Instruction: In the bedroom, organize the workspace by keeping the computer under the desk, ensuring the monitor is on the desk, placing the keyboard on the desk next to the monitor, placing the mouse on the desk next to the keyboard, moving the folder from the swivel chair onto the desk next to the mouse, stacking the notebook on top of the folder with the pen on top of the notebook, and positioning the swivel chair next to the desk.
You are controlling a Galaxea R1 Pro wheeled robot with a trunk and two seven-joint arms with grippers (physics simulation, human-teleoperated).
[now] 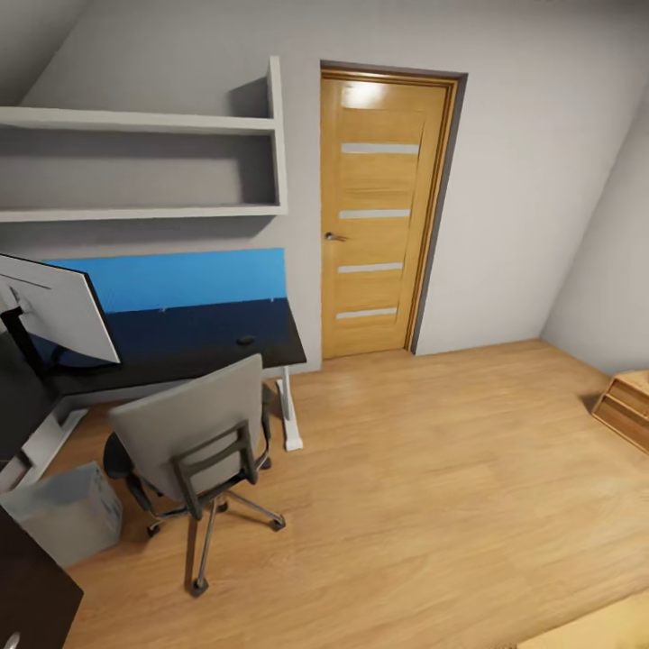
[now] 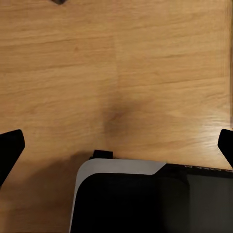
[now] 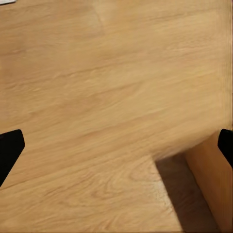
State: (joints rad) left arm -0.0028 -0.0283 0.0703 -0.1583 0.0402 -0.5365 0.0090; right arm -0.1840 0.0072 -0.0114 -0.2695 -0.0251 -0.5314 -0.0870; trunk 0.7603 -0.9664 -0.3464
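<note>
A bedroom with a sloped white ceiling, a light wood floor (image 1: pixel 433 469) and a wooden door (image 1: pixel 383 212) in the far wall, seen from the robot's head. At the left stands the black desk (image 1: pixel 180 347), backed by a blue wall panel (image 1: pixel 180 278) with pale shelves (image 1: pixel 144 162) above it. The monitor (image 1: pixel 59 311) sits on the desk at the left, its pale back toward the camera. A small dark oval on the desktop near the right end is probably the mouse (image 1: pixel 245 340), though it is too small to be sure. The grey swivel chair (image 1: pixel 194 433) stands just in front of the desk, its back to the camera, so its seat is hidden. A light-grey box, the computer (image 1: pixel 68 512), stands on the floor beside the desk's white leg (image 1: pixel 288 415).

Both wrist views look down at the floor. The left gripper (image 2: pixel 116 145) and the right gripper (image 3: pixel 116 145) each show dark fingertips (image 2: pixel 9 145) at opposite edges of their views, jaws wide apart and holding nothing.

The robot appears to be approaching or surveying the workspace, with no item yet in hand. The next move calls for driving nearer to the chair and looking over its backrest to find the folder on the seat
</note>
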